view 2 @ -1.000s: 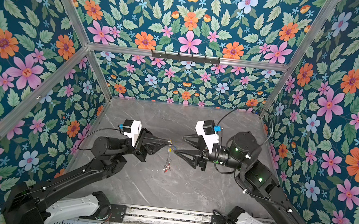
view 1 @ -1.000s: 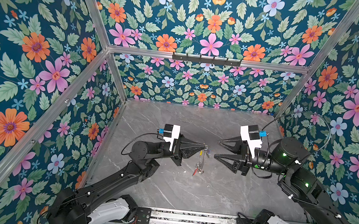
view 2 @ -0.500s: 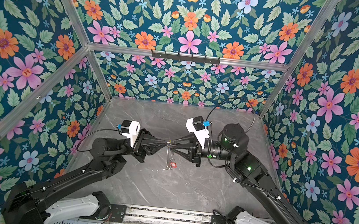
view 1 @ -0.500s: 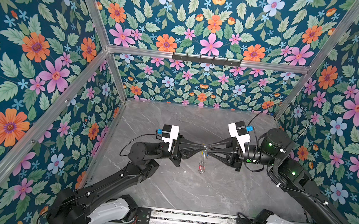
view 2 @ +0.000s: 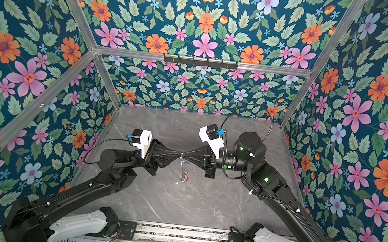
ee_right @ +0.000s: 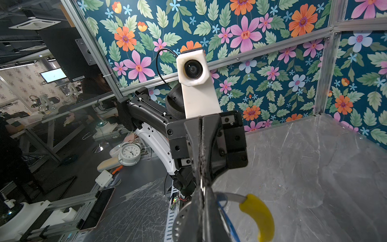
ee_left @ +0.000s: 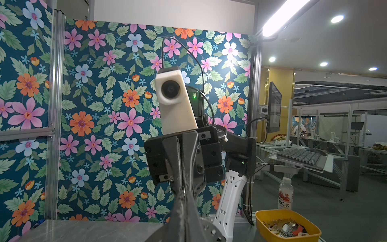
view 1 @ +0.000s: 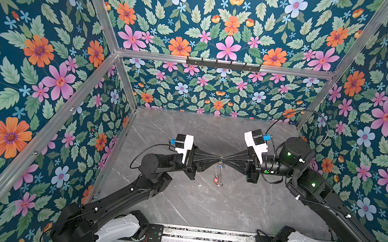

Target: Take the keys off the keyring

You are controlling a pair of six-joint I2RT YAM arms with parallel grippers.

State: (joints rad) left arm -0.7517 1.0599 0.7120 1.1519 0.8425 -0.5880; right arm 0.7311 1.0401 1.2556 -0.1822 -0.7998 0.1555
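The keyring [view 1: 219,170] is held in the air above the middle of the worktop [view 1: 203,207], its long axis vertical, the keys [view 1: 219,184] and a red tag [view 1: 215,179] hung at its lower end. Its top is pinched by the fully closed left end effector [view 1: 217,157]. The right end effector [view 1: 224,158], met tip to tip, is closed too, seemingly on the same hoop near its yellow arc [ee_right: 258,215].
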